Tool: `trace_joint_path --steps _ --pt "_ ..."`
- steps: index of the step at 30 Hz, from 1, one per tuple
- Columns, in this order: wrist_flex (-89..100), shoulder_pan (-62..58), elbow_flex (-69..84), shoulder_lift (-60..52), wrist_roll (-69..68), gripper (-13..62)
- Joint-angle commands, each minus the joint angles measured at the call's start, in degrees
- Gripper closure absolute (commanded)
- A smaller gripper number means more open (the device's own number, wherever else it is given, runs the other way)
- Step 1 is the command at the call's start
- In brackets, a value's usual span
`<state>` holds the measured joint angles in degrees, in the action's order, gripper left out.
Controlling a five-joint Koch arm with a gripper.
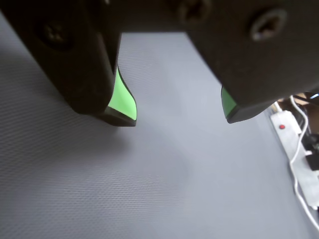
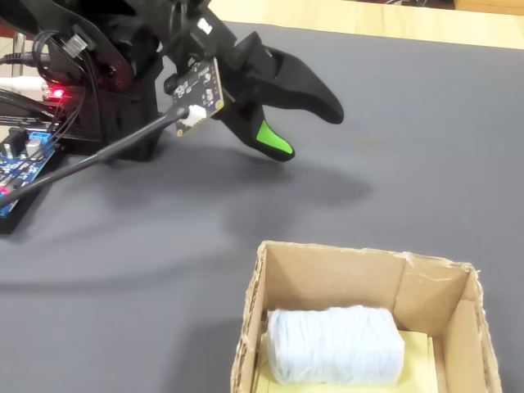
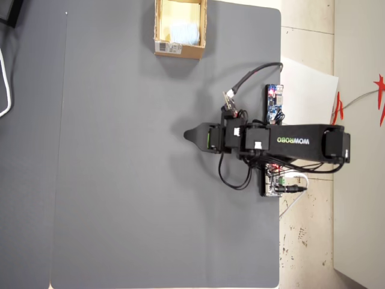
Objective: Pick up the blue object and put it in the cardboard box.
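- The pale light-blue, soft rounded block point(image 2: 336, 345) lies inside the small tan open-topped cardboard box point(image 2: 248, 311).
- The black end effector point(image 2: 307, 135) with green pads is spread wide — empty, above the grey worktop point(image 2: 409, 139), well apart from the box.

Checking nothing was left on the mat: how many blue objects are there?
1. The blue object lies inside the cardboard box, against its near-left side in the fixed view. The gripper is open and empty; no others show.

Hobby workshop: grey mat point(image 3: 150, 198), bare circuit board point(image 3: 275, 103), power strip point(image 1: 299, 154).
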<state>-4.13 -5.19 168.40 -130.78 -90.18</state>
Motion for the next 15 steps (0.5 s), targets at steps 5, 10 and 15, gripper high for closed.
trace_joint_path --steps 5,10,15 --pt "8.61 -0.09 3.52 -5.10 -2.02 15.1" --pt "8.96 -0.09 5.80 -5.10 -2.02 15.1" --pt "10.37 -0.09 8.53 -5.10 -3.25 15.3"
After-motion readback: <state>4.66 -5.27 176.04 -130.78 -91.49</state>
